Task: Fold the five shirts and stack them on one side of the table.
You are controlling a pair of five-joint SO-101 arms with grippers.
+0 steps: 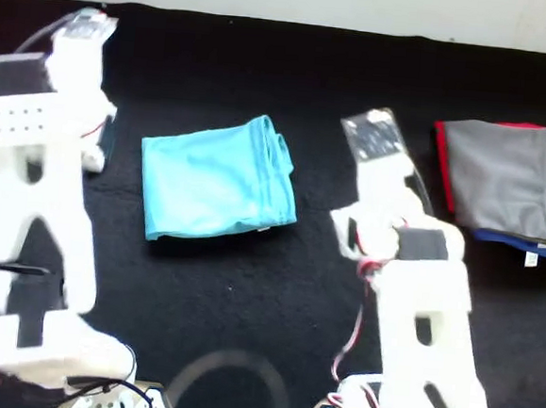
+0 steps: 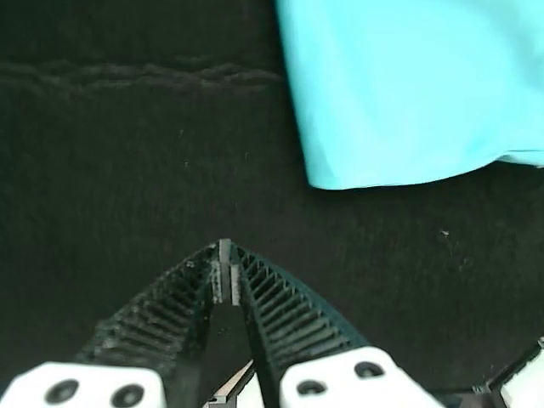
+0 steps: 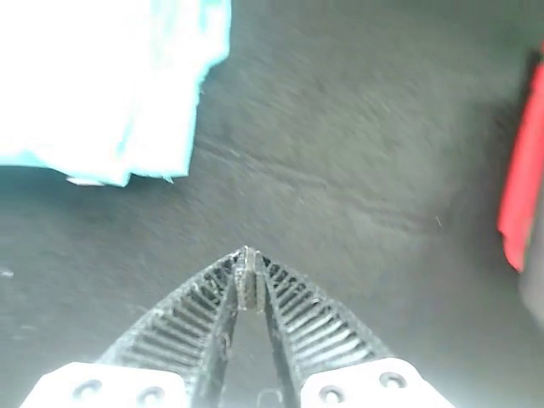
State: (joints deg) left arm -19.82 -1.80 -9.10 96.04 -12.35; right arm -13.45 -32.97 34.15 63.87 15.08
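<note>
While shirt (image 1: 218, 178) lies folded at centre of mat (image 1: 247, 287), stack (image 1: 511, 180) sits at right side, likely its destination. Left gripper (image 2: 223, 255), right gripper (image 3: 247, 259): jaws together, empty, over bare mat, flanking shirt, probably ready for transfer.

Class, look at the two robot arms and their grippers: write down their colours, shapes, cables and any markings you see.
The left arm and right arm are chunky white plastic with cut-out slots and black motor blocks. Red and white wires run beside the right arm. The left gripper and right gripper each have black, ridged, tapering fingers on white mounts with round holes.
</note>
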